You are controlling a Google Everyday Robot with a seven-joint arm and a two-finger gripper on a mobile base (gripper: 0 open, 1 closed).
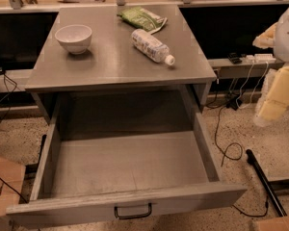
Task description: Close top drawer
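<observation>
The top drawer (130, 165) is pulled far out of the grey cabinet, and its deep grey inside is bare. Its front panel (183, 201) lies along the bottom of the view, with the dark metal loop handle (133, 211) at front centre. The two shorter drawers are hidden below it. My arm comes in at the right edge, with white and pale yellow parts. My gripper (269, 110) hangs to the right of the cabinet, beside the drawer's right wall and apart from it, well away from the handle.
On the cabinet top (111, 61) stand a white bowl (73, 37), a plastic bottle lying on its side (152, 46) and a green bag (142, 18). Cables (226, 148) and a black bar (265, 182) lie on the floor at the right. A wooden piece (2, 186) is at the left.
</observation>
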